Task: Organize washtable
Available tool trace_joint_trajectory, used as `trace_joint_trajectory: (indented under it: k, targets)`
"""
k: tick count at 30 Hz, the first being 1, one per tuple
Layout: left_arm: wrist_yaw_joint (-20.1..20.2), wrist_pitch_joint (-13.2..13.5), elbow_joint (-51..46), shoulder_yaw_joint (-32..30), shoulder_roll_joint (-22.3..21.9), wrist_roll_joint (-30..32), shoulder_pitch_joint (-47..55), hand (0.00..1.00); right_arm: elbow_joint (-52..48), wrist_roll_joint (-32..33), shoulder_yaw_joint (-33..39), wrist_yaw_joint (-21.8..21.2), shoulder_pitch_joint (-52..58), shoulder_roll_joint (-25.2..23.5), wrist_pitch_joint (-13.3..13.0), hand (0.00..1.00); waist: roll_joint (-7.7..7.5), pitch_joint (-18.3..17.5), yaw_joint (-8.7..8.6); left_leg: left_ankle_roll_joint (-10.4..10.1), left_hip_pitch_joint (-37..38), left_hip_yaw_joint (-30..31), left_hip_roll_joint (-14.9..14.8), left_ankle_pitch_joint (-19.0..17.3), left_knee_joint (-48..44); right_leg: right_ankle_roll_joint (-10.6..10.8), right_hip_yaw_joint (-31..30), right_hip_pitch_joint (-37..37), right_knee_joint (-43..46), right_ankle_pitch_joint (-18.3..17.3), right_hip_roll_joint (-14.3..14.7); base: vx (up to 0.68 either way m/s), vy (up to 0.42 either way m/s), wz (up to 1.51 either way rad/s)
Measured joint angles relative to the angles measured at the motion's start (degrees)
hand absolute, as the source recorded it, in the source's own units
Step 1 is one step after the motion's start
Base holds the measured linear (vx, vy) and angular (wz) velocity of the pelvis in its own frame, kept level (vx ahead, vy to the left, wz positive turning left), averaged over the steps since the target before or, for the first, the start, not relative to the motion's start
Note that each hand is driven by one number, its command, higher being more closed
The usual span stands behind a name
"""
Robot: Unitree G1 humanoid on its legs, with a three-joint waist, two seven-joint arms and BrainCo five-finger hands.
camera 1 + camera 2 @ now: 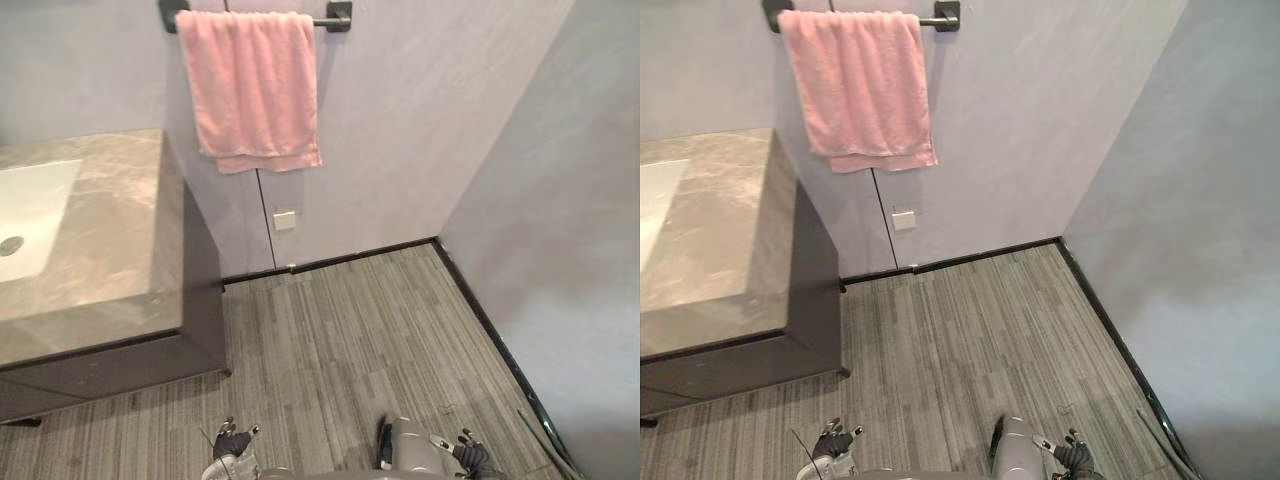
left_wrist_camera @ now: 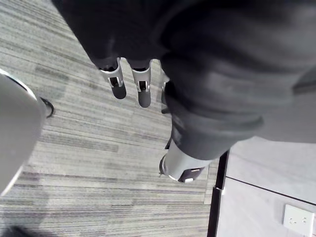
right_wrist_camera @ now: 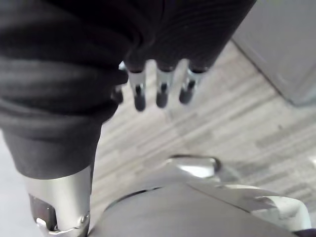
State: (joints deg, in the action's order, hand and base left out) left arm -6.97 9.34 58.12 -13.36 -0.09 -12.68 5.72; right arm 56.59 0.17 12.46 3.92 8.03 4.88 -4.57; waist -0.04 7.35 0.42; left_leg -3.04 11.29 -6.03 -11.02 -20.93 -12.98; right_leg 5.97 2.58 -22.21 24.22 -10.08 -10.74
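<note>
Grey-brown marble-look bench (image 1: 110, 250) sits at the robot's left against the wall, on a dark cabinet base (image 1: 200, 290). White rectangular sink (image 1: 35, 205) is set into the bench top. Pink terry towel (image 1: 252, 85) is folded over a dark wall bar (image 1: 338, 16), just beside the bench's far corner. Small white wall socket (image 1: 285, 220) is below the towel. Grey striped plank floor (image 1: 360, 330).

Left robot hand (image 1: 232, 443) hangs low over the floor, well apart from the bench, fingers (image 2: 118, 85) straight and apart, holding nothing. Right robot hand (image 1: 468, 452) is also low over the floor, fingers (image 3: 139, 95) straight and loose, nothing in them.
</note>
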Motion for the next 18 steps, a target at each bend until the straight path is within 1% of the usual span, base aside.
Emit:
trace_joint_trajectory:
  k: [1, 2, 3, 4, 5, 6, 7, 8, 9, 10, 11, 12, 13, 14, 15, 16, 17, 18]
  targets:
    - [-0.9, 0.0, 0.0, 0.1, -0.1, 0.0, 0.4, 0.0, 0.0, 0.0, -1.5, 0.4, 0.0, 0.1, 0.1, 0.0, -0.19, -0.2, -0.16, 0.7, 1.6, 2.2, -0.6, -0.8, -1.5, 1.7, -0.2, 0.1, 4.4, 1.9, 0.3, 0.64, -0.562, 1.0]
    - [-1.2, 0.0, -0.4, -0.3, -0.5, -0.1, 0.2, 0.0, -0.1, 0.0, -2.5, 0.8, 0.0, 0.9, 0.2, 0.0, 0.65, -0.5, -0.66, 1.8, -3.1, 6.0, -3.0, -0.1, -11.7, 1.0, 2.0, 1.2, 8.0, 1.2, 1.1, 0.53, -0.491, 1.02]
    - [-1.5, 0.0, -1.3, -0.4, -1.2, -0.2, 0.1, 0.0, -0.2, 0.0, -3.4, 1.0, -0.1, 1.9, 0.3, 0.0, 1.8, -0.6, -0.95, 3.1, -6.4, 7.7, -4.5, 1.7, -18.1, 0.1, 3.8, 2.2, 8.5, 0.0, 1.9, 0.51, -0.498, 0.91]
    - [-2.8, 0.0, -3.2, -0.6, -2.6, -0.3, 0.5, 0.0, -1.4, 0.0, -5.2, 1.4, -0.4, 3.5, 0.6, 0.0, 3.81, -0.4, -0.6, 3.4, -13.6, 10.0, -7.3, 9.4, -30.4, -1.8, 6.3, 4.4, 8.3, -1.9, 3.5, 0.5, -0.455, 0.41]
    - [-3.8, 0.0, -4.7, -0.2, -3.3, -0.9, 0.7, 0.0, -2.2, 0.3, -7.0, 2.0, -0.5, 4.5, 0.6, 0.0, 4.34, 0.0, 0.34, 3.1, -18.3, 9.1, -10.2, 14.0, -39.4, -3.4, 7.4, 6.7, 6.8, -2.7, 5.3, 0.5, -0.426, 0.16]
    - [-4.6, 0.0, -6.4, 0.7, -3.4, -1.4, 0.9, 0.0, -2.5, 0.6, -8.1, 2.6, -1.4, 4.9, 0.7, 0.0, 4.63, 0.3, 1.09, 3.7, -21.2, 6.8, -12.5, 13.3, -45.6, -4.3, 7.8, 9.3, 4.9, -2.9, 6.7, 0.49, -0.398, -0.04]
    - [-5.8, -0.1, -10.5, 1.8, -3.2, -2.1, 1.2, 0.0, -4.6, 2.2, -9.7, 3.6, -1.6, 4.2, 0.7, 0.0, 3.92, 0.8, 1.6, 4.3, -24.0, 3.6, -13.7, 11.9, -51.2, -5.3, 8.6, 14.4, 0.5, -2.5, 7.6, 0.5, -0.358, 0.08]
    - [-7.0, 0.1, -17.1, 2.6, -3.0, -2.5, 1.8, 0.0, -8.6, 2.6, -11.0, 4.0, -0.9, 2.9, 0.6, 0.0, 2.3, 1.3, 1.73, 3.1, -25.9, 0.4, -12.1, 10.9, -50.9, -5.9, 9.7, 19.4, -4.3, -2.1, 7.6, 0.49, -0.337, 0.27]
    - [-7.4, 0.2, -20.8, 2.8, -2.9, -2.4, 2.3, 0.0, -11.0, 2.6, -11.6, 4.2, -0.5, 2.4, 0.6, 0.0, 1.58, 1.3, 1.75, 2.6, -27.2, -0.8, -11.1, 10.5, -49.6, -6.1, 10.4, 21.3, -6.5, -2.0, 7.6, 0.45, -0.287, 0.43]
    - [-8.9, 1.0, -27.5, 2.8, -3.0, -2.2, 2.3, 0.0, -15.4, 2.6, -12.5, 4.7, -0.4, 2.1, 0.2, 0.0, 0.91, 1.3, 1.96, 2.5, -29.9, -3.0, -9.1, 10.4, -45.5, -6.3, 11.5, 23.9, -9.7, -1.8, 7.8, 0.42, -0.228, 0.44]
    - [-10.0, 1.7, -34.0, 2.4, -3.0, -2.2, 2.2, 0.0, -19.4, 2.5, -13.1, 4.7, -0.6, 2.2, -0.2, 0.0, 0.9, 1.3, 2.08, 2.4, -32.3, -4.9, -7.3, 10.4, -39.5, -6.3, 12.6, 25.9, -12.0, -1.8, 8.2, 0.4, -0.188, 0.4]
    - [-10.8, 2.0, -36.7, 1.9, -3.0, -1.7, 2.2, 0.0, -20.9, 2.4, -12.9, 4.7, -0.8, 2.1, -0.3, 0.0, 0.95, 1.4, 2.09, 2.0, -33.1, -5.7, -6.3, 10.2, -36.4, -6.3, 13.3, 26.9, -13.1, -1.8, 8.3, 0.39, -0.115, 0.39]
    - [-12.6, 2.3, -41.9, 0.2, -3.2, 0.2, 2.2, 0.0, -23.7, 2.1, -12.7, 4.7, -1.1, 2.2, -0.7, 0.0, 0.96, 1.4, 2.21, 1.2, -34.4, -6.9, -4.2, 10.0, -29.7, -6.3, 14.4, 29.1, -15.1, -1.8, 8.3, 0.31, -0.055, 0.31]
    - [-13.6, 2.3, -44.6, -0.8, -3.2, 1.6, 2.2, 0.0, -24.8, 1.8, -12.5, 4.7, -1.2, 2.2, -0.9, 0.0, 0.93, 1.4, 2.26, 1.1, -34.8, -7.0, -3.1, 10.1, -26.4, -6.3, 15.0, 30.3, -15.9, -1.9, 8.4, 0.5, -0.017, 0.33]
    - [-15.1, 2.3, -50.3, -3.3, -3.4, 3.6, 2.5, 0.0, -26.8, 1.4, -12.3, 4.7, -1.2, 2.2, -1.3, 0.0, 0.73, 1.6, 2.84, -0.2, -35.5, -6.6, -1.2, 11.1, -19.8, -5.9, 15.7, 32.7, -17.5, -2.1, 8.3, 0.44, 0.027, 0.18]
    - [-17.2, 2.2, -56.2, -6.0, -3.6, 7.1, 2.4, 0.0, -28.3, 1.3, -11.8, 4.7, -1.3, 2.2, -1.5, 0.0, 0.59, 1.7, 3.77, -1.3, -35.7, -6.2, 0.3, 12.5, -13.4, -4.7, 15.9, 34.9, -18.7, -2.8, 8.3, 0.55, 0.086, 0.1]
    - [-18.3, 2.2, -59.1, -7.4, -3.8, 8.9, 2.4, 0.0, -29.0, 1.2, -11.5, 4.7, -1.3, 2.3, -1.6, 0.0, 0.65, 1.6, 3.94, -1.1, -35.8, -5.9, 1.1, 13.4, -10.6, -4.0, 15.9, 36.0, -19.1, -3.3, 8.4, 0.5, 0.144, -0.06]
    - [-20.0, 2.2, -64.5, -10.0, -3.9, 11.5, 2.3, 0.0, -29.9, 1.2, -11.2, 4.7, -1.5, 1.9, -1.7, 0.0, 0.69, 1.1, 5.05, 1.8, -35.4, -4.9, 2.5, 20.1, -10.0, -2.5, 15.2, 37.8, -19.7, -4.5, 7.9, 0.62, 0.192, 0.02]
